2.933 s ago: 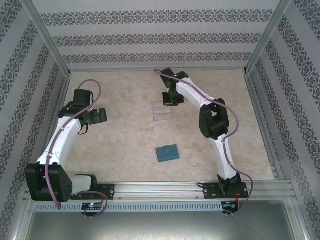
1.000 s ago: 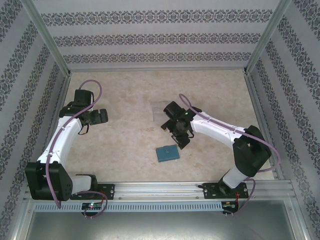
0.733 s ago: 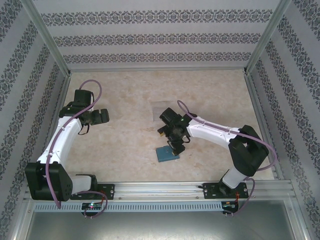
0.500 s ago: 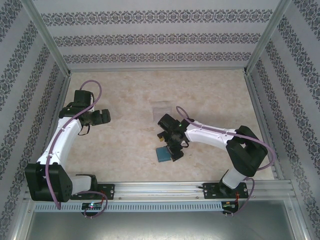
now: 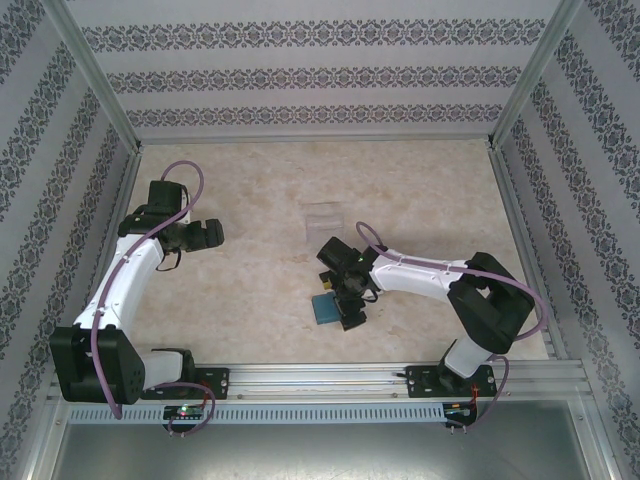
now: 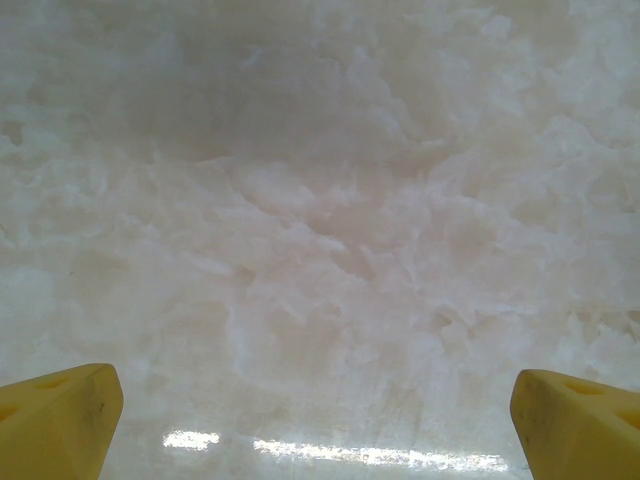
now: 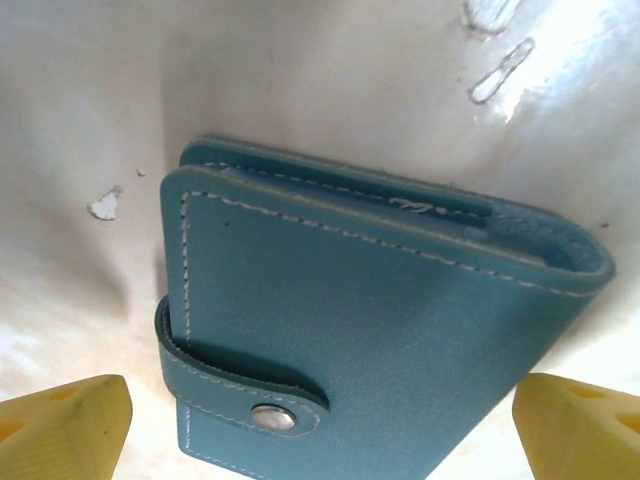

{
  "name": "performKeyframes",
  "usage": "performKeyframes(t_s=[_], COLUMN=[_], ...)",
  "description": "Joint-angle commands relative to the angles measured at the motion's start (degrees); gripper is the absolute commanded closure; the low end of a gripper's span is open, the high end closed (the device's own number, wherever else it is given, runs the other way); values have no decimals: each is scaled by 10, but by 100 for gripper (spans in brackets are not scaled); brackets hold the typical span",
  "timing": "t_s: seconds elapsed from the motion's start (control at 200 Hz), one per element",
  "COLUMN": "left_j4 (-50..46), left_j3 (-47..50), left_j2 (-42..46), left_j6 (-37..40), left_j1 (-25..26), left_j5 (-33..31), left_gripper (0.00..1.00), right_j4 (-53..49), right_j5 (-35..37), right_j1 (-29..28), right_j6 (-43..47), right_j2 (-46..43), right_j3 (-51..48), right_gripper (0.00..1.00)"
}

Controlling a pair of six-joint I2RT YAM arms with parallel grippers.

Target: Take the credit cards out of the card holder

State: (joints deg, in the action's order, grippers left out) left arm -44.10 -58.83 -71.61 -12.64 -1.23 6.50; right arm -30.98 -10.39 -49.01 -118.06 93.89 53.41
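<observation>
The card holder (image 7: 380, 320) is a teal-blue stitched wallet lying flat and closed, its tab (image 7: 250, 400) snapped down with a metal stud. In the top view the card holder (image 5: 324, 309) lies near the table's front middle, partly under my right gripper (image 5: 346, 303). My right gripper (image 7: 320, 432) hovers just over it, open, a yellow fingertip (image 7: 65, 425) on either side and touching nothing. The credit cards are hidden. My left gripper (image 5: 206, 235) stands open at the left over bare table, and the left wrist view has the left gripper (image 6: 320, 425) with nothing between its fingers.
A clear plastic piece (image 5: 322, 216) lies flat behind the card holder, toward mid-table. Patterned walls with metal posts enclose the marbled table (image 5: 250, 280) on three sides. A metal rail (image 5: 330, 378) runs along the near edge.
My right arm swung from the clear plastic piece toward the near edge and came down over the card holder, its gripper now opened. The left arm barely moved.
</observation>
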Motion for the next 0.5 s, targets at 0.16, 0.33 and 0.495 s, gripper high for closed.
performKeyframes(t_s=[0.16,0.33,0.495], left_j4=[9,9,8], left_j3=[5,6,6], left_j2=[10,8,3], left_j6=[-5,-6,-4], left_j1=[-5,-5,-6], left_j5=[5,3,0], left_gripper=[0,0,0], right_j4=[18,13,-9], right_j5=[3,12,35], right_j1=[-6,-5,-3], right_j6=[-14,-3,28], right_j2=[30,26,14], right_j3=[-16,-17,-15], right_gripper=[10,18,24])
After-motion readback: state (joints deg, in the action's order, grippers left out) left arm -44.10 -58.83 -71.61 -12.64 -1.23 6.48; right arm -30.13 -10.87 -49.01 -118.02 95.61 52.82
